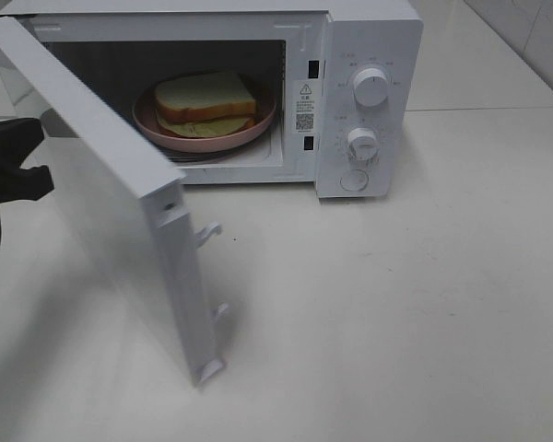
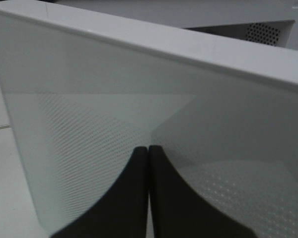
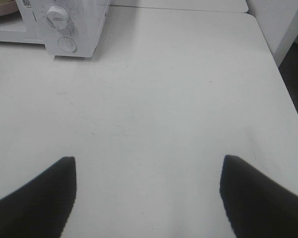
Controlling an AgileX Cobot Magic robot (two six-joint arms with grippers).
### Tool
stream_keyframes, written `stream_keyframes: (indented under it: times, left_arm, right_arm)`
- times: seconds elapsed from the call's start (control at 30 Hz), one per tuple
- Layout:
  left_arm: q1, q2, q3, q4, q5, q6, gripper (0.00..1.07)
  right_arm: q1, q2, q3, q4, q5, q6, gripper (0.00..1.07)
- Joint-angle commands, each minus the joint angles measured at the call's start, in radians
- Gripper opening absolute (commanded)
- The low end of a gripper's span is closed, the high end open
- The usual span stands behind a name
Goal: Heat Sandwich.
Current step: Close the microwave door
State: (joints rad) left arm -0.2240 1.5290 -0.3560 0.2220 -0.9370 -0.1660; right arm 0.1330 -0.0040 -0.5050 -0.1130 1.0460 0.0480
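The sandwich (image 1: pixel 205 95) lies on a round pink plate (image 1: pixel 264 120) inside the white microwave (image 1: pixel 369 37). The microwave's door (image 1: pixel 120 212) stands swung open toward the front left. My left gripper (image 2: pixel 148 148) is shut, empty, with its fingertips at the door's outer face; whether they touch it I cannot tell. Its black arm (image 1: pixel 14 180) shows behind the door at the left edge of the exterior view. My right gripper (image 3: pixel 149 161) hangs open over bare white table (image 3: pixel 154 99), right of the microwave, and does not show in the exterior view.
Two knobs (image 1: pixel 370 87) (image 1: pixel 361 141) and a round button (image 1: pixel 354 180) sit on the microwave's right panel. Latch hooks (image 1: pixel 209 233) stick out of the door's free edge. The table's right edge (image 3: pixel 283 79) drops off beside a white wall.
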Motion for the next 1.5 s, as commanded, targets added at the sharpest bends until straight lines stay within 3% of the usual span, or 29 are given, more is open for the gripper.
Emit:
stream_keyframes:
  times: [0.03,0.2,0.47,0.57,0.8,1.1,1.5]
  left_arm:
    - [-0.061,0.028,-0.041,-0.071,-0.023,0.011,0.0]
    - [-0.136,0.075,-0.091,-0.141,-0.023,0.024,0.0]
    - [-0.28,0.154,-0.199,-0.365,-0.02,0.145,0.0]
    - [-0.306,0.171,-0.227,-0.393,-0.013,0.166,0.0]
    - [-0.397,0.229,-0.358,-0.559,0.03,0.308,0.0]
    - [-0.444,0.319,-0.513,-0.652,0.095,0.372,0.0]
    - [-0.444,0.416,-0.665,-0.744,0.162,0.373,0.0]
  right_arm:
    - [-0.006,-0.027,0.003,-0.002,-0.009,0.013,0.76]
    - [-0.006,-0.027,0.003,-0.002,-0.009,0.013,0.76]
    - [-0.006,-0.027,0.003,-0.002,-0.009,0.013,0.76]
    - [-0.006,-0.027,0.003,-0.002,-0.009,0.013,0.76]
    - [-0.006,-0.027,0.003,-0.002,-0.009,0.013,0.76]
    - [-0.006,-0.027,0.003,-0.002,-0.009,0.013,0.76]
    - [-0.006,-0.027,0.003,-0.002,-0.009,0.013,0.76]
